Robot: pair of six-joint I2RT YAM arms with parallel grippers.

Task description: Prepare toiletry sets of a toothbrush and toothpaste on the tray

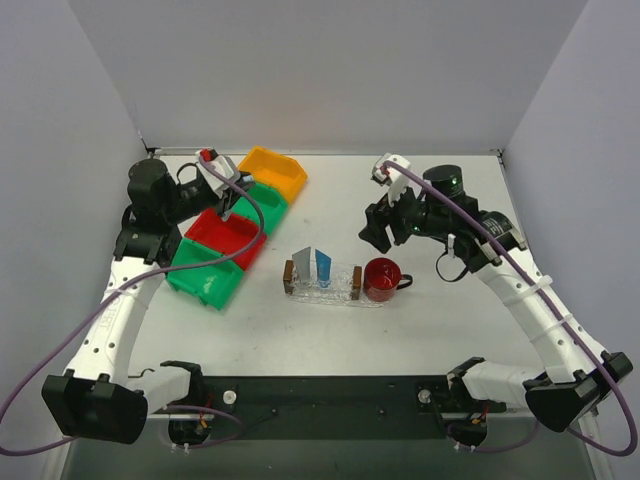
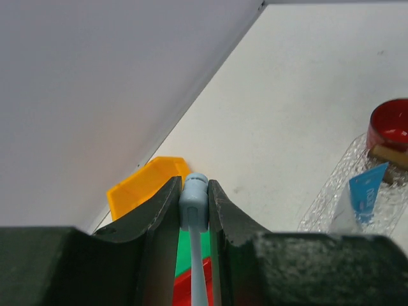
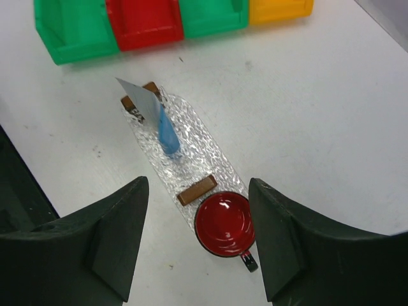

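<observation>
The white table (image 1: 330, 190) runs to grey walls at the far, left and right edges, with a broad stretch of bare surface between the bins and the right arm. A row of four bins (image 1: 235, 235), green, red, green and orange, slants along the left side, the orange one nearest the far edge. The clear, textured tray (image 1: 340, 275) lies mid-table, well apart from every edge, with a brown block (image 3: 196, 190) at each end. The right claw (image 3: 197, 185) hangs above the tray's right end, its fingers spread wide and gripping nothing. The left claw (image 2: 194, 191) hangs above the far bins, pinched narrow on the toothbrush (image 2: 194, 204), whose pale blue end shows at the fingertips. A red cup (image 1: 381, 279) sits on the tray's right end. The toothpaste (image 1: 323, 267), one silver tube and one blue, stands on the tray's left half, the two tubes side by side
</observation>
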